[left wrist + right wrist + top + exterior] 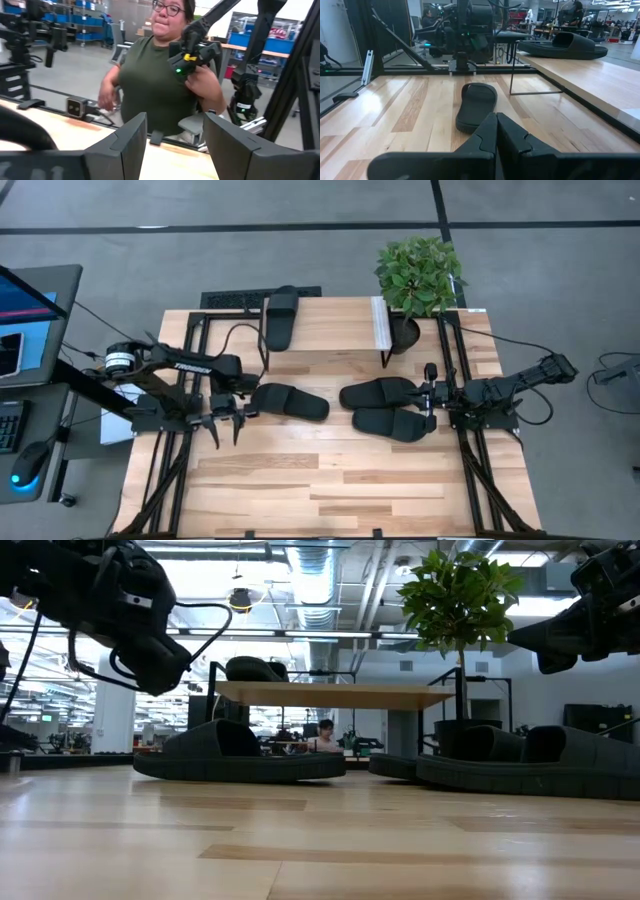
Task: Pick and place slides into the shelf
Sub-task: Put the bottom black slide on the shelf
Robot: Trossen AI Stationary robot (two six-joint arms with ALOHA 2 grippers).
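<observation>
Lone slide (289, 401) just beside left gripper's (227, 423) part-open, seemingly empty fingers (131, 145).

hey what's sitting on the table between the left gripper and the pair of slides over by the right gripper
One black slide lies alone between the open left gripper and the pair of slides beside the shut right gripper, with bare wood on either side. The high view shows it.

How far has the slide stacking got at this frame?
Done: one slide lies on the shelf. In hand: nothing; the left gripper is open beside a single slide, and the right gripper is shut next to the pair of slides. Left: those three on the table.
</observation>
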